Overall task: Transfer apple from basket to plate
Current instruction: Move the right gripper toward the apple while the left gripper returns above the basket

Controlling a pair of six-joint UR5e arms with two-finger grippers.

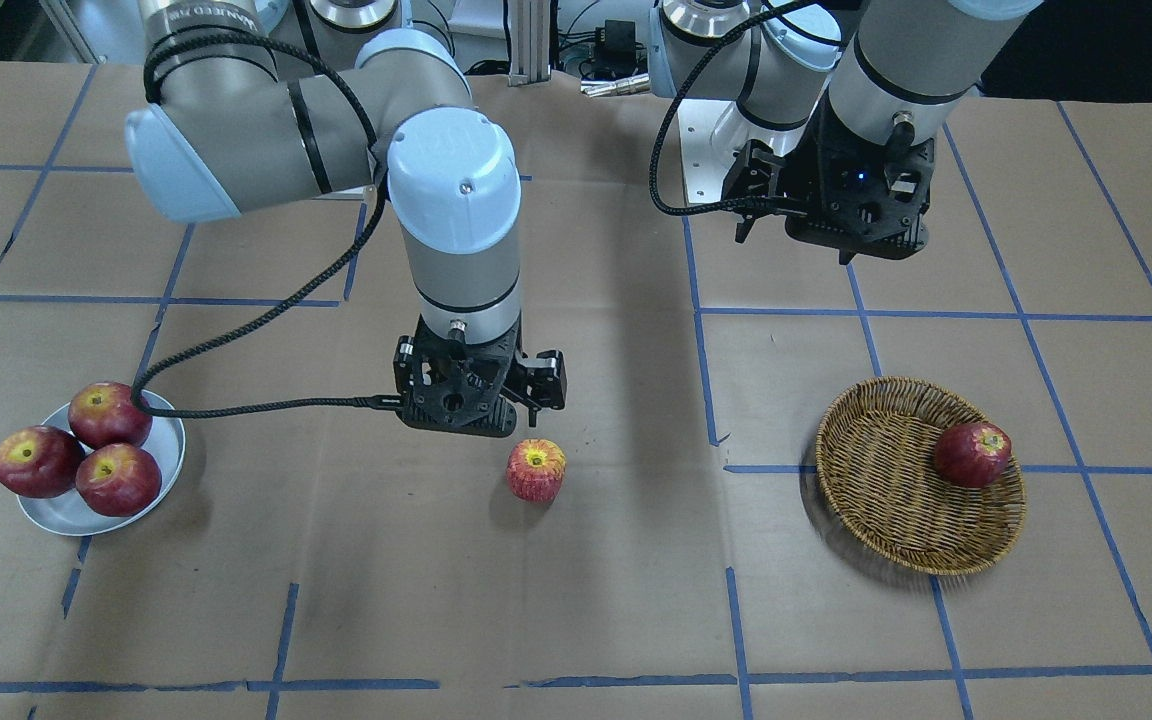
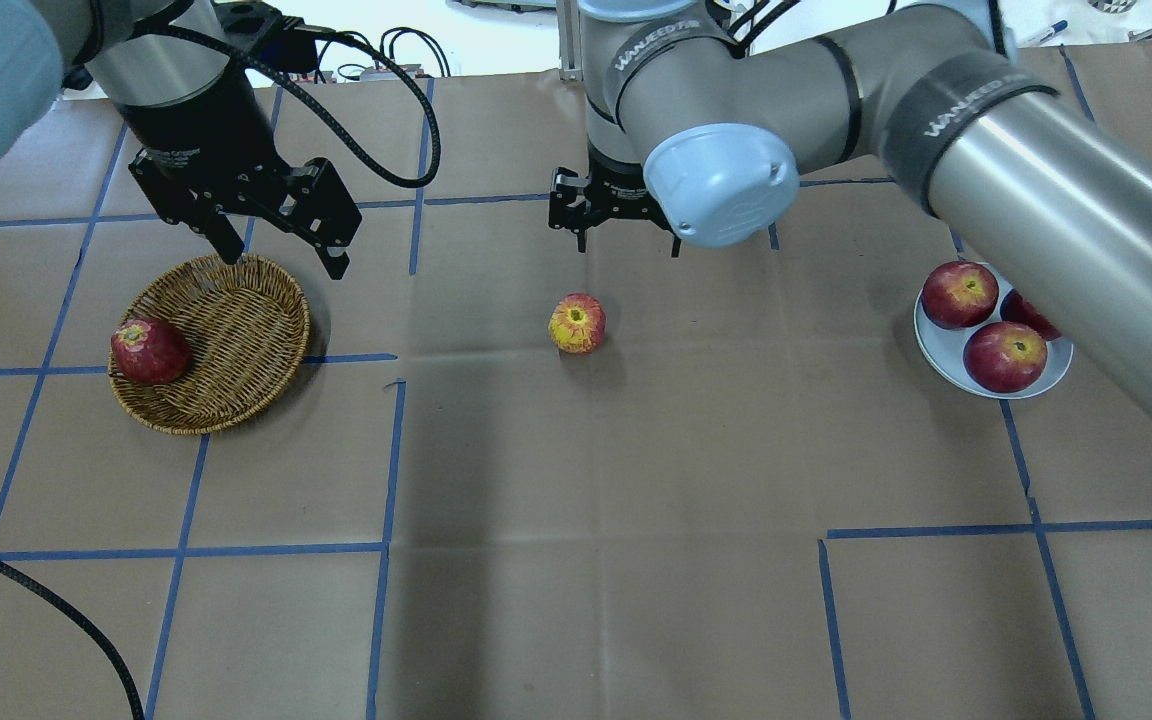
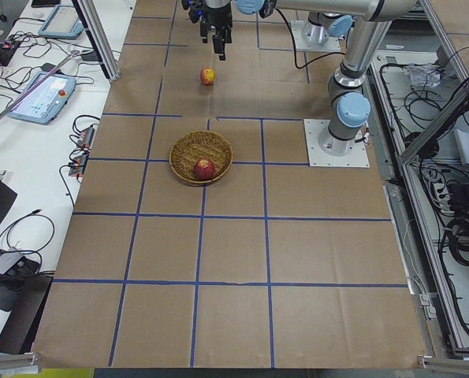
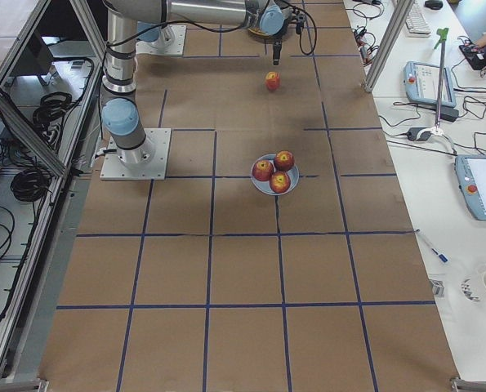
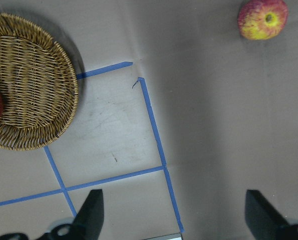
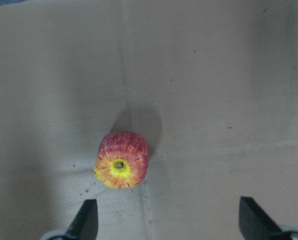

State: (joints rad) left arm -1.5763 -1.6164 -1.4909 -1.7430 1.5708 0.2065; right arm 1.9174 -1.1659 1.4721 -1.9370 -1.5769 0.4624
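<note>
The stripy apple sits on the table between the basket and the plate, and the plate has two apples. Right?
Not quite. The plate holds three apples, not two; the front-facing view shows it. The stripy apple does sit on the table between the basket and the plate.

Grey arms (image 2: 1036, 170) bear pale-blue joint caps (image 2: 721, 185) and black cables (image 1: 276, 405).

Pale, streaked pink-red apple (image 2: 577, 323) rests on bare table (image 2: 636, 500), frame centre; wicker basket (image 2: 236, 330) mid-left; grey-white plate (image 2: 936, 350) far right.
</note>
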